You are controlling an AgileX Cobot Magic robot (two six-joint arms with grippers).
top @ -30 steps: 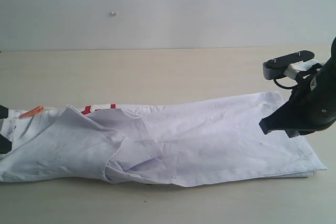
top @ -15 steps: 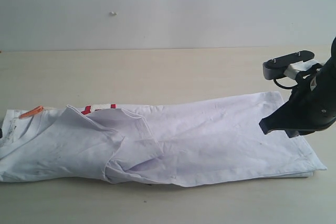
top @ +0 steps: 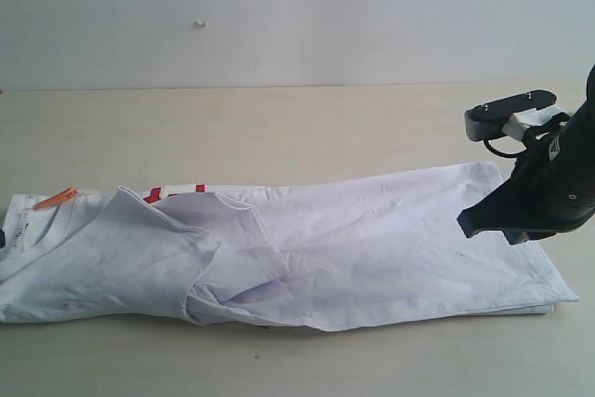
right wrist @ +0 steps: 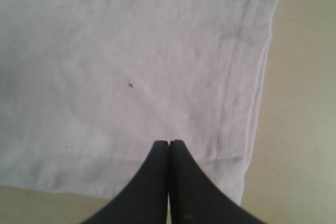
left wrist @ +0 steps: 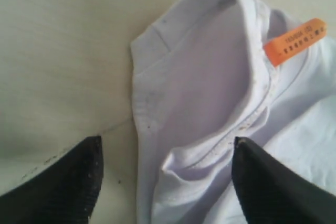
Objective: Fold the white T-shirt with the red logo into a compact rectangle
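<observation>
Saw the white T-shirt (top: 353, 248) stretched on the desk (top: 279, 127) from 9 to 3 o'clock, red logo (top: 154, 195) toward 9, left end effector (left wrist: 166, 150) released over collar (left wrist: 258, 77), right end effector (right wrist: 169, 150) clenched above hem (right wrist: 236, 77)

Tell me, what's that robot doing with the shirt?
It's folding a white T-shirt on the table. The shirt lies in a long narrow strip, not yet a small rectangle. The left jaws stand open at the collar end, gripping nothing; the right jaws are shut over the hem end.
</observation>
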